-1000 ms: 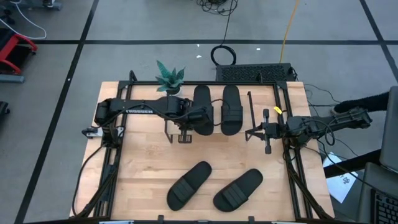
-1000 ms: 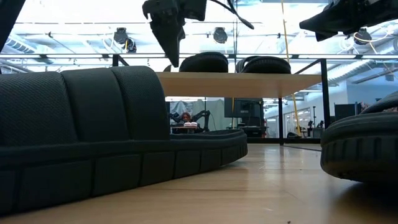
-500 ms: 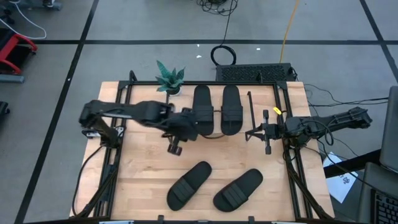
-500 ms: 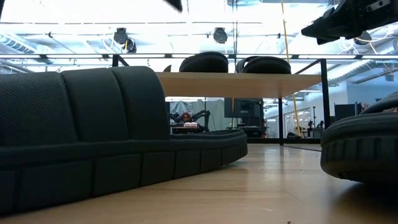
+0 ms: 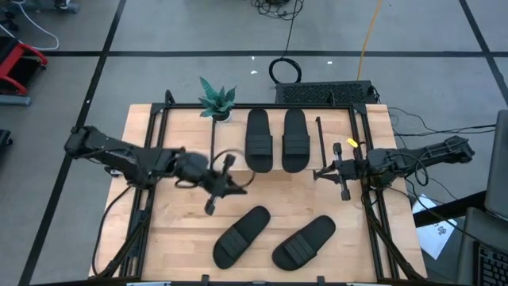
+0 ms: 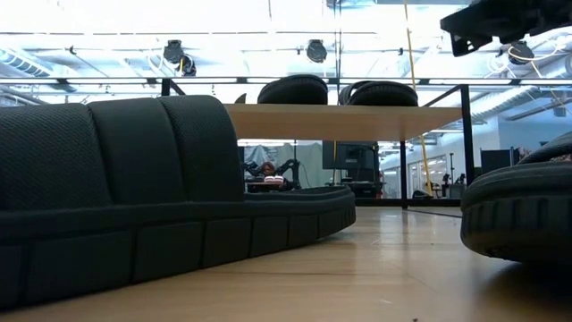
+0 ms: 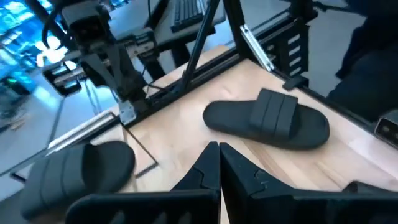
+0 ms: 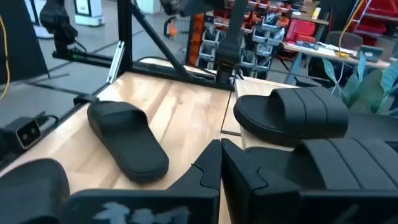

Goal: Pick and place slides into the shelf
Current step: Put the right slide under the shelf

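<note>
Two black slides point(image 5: 258, 141) point(image 5: 295, 141) lie side by side on the shelf's wood top board point(image 6: 349, 109), soles down; the low view shows them as slides point(image 6: 293, 89) point(image 6: 382, 92). Two more slides point(image 5: 242, 236) point(image 5: 304, 241) lie flat on the table near its near edge. My left gripper point(image 5: 226, 187) hovers shut over the table, in front of the left part of the shelf's near side. My right gripper point(image 5: 320, 170) waits shut at the shelf's right side, raised.
A small green plant point(image 5: 216, 99) stands at the shelf's far left corner. Black frame rails point(image 5: 151, 183) point(image 5: 371, 199) run along the table's left and right sides. Bare wood point(image 5: 278, 195) lies between the shelf and the near slides. A keyboard point(image 5: 325, 93) sits beyond the far edge.
My left gripper has drawn back from the left slide on the shelf, swinging toward the table's near and left edges and rising out of the low view. The slides have stayed where they were.
</note>
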Robot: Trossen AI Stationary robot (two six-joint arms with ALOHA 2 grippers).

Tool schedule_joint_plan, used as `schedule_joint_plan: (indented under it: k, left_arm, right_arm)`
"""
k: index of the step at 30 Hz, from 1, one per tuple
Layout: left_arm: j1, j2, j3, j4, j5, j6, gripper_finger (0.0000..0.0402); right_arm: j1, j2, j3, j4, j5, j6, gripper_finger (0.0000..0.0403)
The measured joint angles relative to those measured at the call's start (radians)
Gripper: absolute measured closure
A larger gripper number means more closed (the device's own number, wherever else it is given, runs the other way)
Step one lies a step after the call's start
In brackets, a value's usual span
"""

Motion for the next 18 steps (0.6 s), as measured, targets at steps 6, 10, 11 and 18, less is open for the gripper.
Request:
schedule_joint_plan:
  k: [6, 10, 11, 18]
  left_arm:
    - [-0.067, -0.191, -0.266, 0.123, -0.195, -0.058, 0.0402]
    - [-0.040, -0.317, -0.429, 0.315, -0.218, -0.119, 0.0402]
    - [-0.038, -0.337, -0.468, 0.356, -0.214, -0.119, 0.0402]
    - [-0.043, -0.439, -0.704, 0.582, -0.205, -0.069, 0.0402]
  right_arm:
    - [0.038, -0.110, 0.000, -0.026, 0.003, -0.013, 0.0403]
    - [0.040, -0.184, 0.001, -0.089, 0.006, 0.001, 0.0403]
    - [0.040, -0.196, 0.000, -0.113, 0.005, 0.001, 0.0403]
    - [0.040, -0.192, -0.053, -0.041, 0.002, 0.018, 0.0403]
